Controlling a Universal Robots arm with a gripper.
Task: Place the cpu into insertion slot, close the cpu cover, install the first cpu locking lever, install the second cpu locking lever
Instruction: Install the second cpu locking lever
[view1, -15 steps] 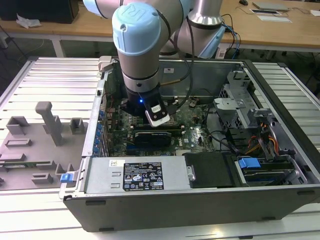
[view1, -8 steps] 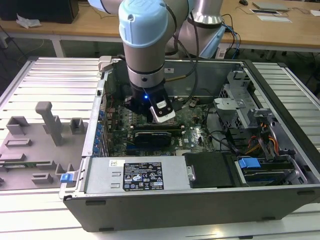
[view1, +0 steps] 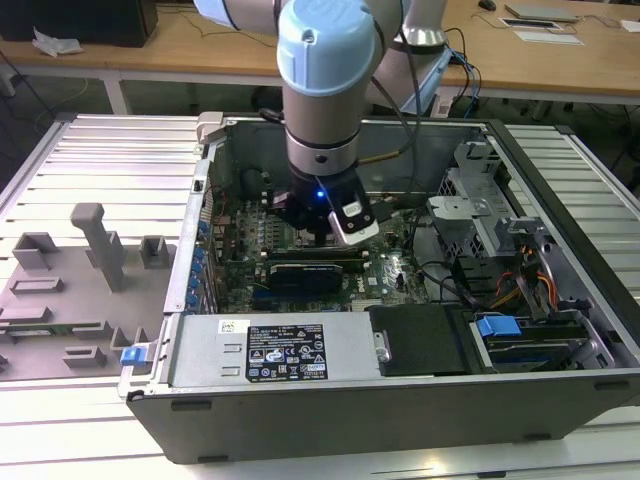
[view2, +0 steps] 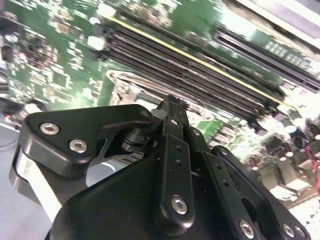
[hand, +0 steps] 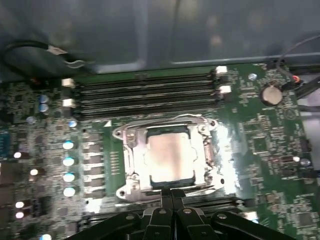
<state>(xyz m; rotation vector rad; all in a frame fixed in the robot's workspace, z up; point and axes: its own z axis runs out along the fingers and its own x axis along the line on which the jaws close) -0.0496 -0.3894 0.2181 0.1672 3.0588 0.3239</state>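
In the first wrist view the cpu (hand: 168, 157) lies flat in the insertion slot (hand: 165, 131), its pale metal top showing through the window of the cpu cover (hand: 133, 156). The cover is down over the chip. A thin wire lever (hand: 165, 119) runs along the socket's edge on the memory-slot side. My gripper (hand: 171, 194) is shut, its fingertips together right at the socket's opposite edge with nothing seen between them. In the second wrist view the gripper (view2: 172, 102) hovers over a corner of the socket frame (view2: 120, 82). The exterior view has the gripper (view1: 318, 236) low inside the open computer case.
Long black memory slots (hand: 145, 92) and a coin battery (hand: 271, 94) lie beyond the socket. A black card (view1: 310, 272), the power supply (view1: 270, 350) and a drive cage (view1: 480, 220) crowd the case. Grey fixture blocks (view1: 90, 250) stand at the exterior view's left.
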